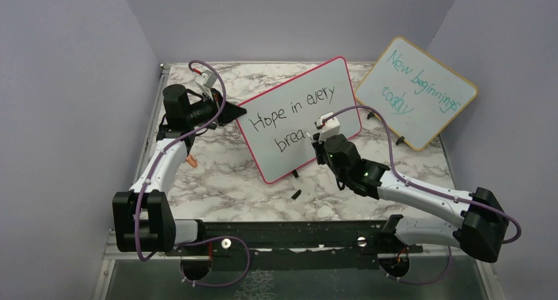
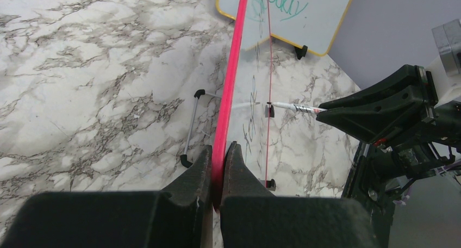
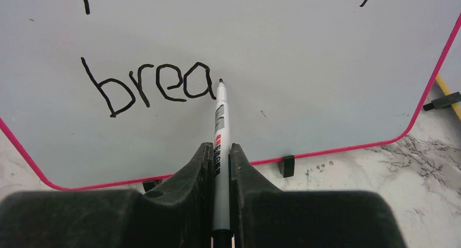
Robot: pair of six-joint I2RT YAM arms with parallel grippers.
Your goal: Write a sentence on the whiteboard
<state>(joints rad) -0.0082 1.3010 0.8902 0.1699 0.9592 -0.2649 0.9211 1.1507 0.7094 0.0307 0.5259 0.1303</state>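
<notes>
The whiteboard point(image 1: 312, 84) with its pink-red frame stands tilted on the marble table. The sentence point(image 1: 293, 109) on it reads "Hope in every" in black, with "brea" point(image 3: 147, 87) on the second line. My left gripper point(image 1: 230, 114) is shut on the board's left edge, and the pink frame point(image 2: 234, 68) runs up from between its jaws point(image 2: 219, 150). My right gripper point(image 1: 314, 139) is shut on a white marker point(image 3: 220, 117). The marker's black tip meets the board just right of the "a". The left wrist view shows the marker point(image 2: 296, 107) side-on against the board.
A yellow-framed board point(image 1: 418, 93) with teal writing leans at the back right. A small black cap-like piece point(image 1: 296, 195) lies on the table in front of the whiteboard. A small orange item point(image 1: 191, 160) lies beside the left arm. Grey walls close in on three sides.
</notes>
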